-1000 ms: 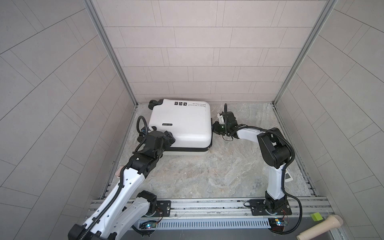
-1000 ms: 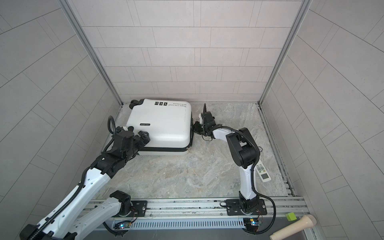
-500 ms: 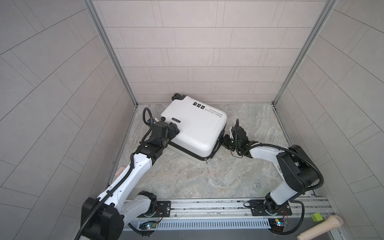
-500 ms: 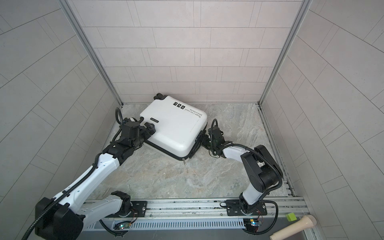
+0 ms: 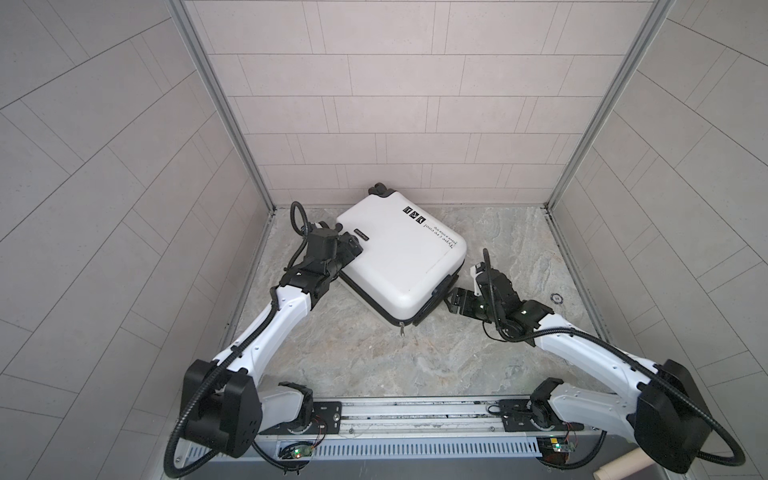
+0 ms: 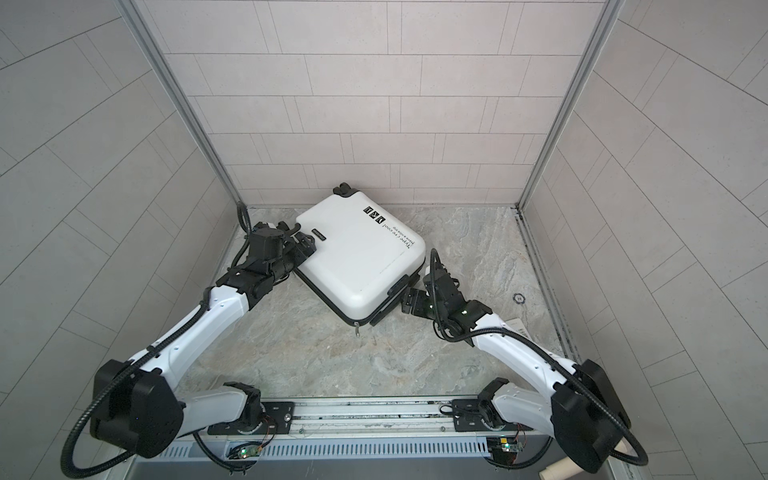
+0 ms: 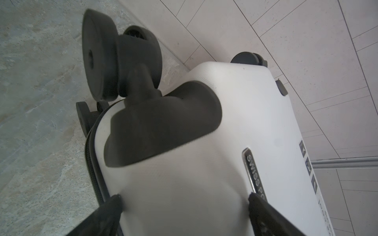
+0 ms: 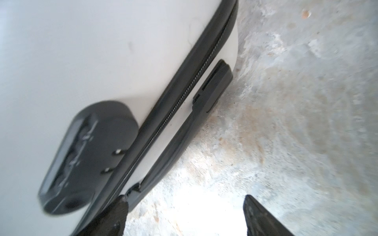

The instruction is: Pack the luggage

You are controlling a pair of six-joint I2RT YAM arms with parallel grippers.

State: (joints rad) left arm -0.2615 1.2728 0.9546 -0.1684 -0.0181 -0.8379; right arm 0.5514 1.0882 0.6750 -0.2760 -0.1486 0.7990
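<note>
Luggage (image 5: 401, 259) lies closed at centre frame in both top views, so packing seems finished, though the inside is hidden. The left gripper (image 5: 353, 248) and the right gripper (image 5: 451, 301) have fingers spread and empty at its edges.

Marbled worktop boxed in by tiled walls

The grey-veined worktop (image 5: 374, 365) meets pale tiled walls (image 5: 415, 104). A small dark round disc (image 5: 557, 297) lies near its right edge; a beige cylinder (image 5: 746, 465) sits beyond the front metal rail (image 5: 415, 409).
</note>
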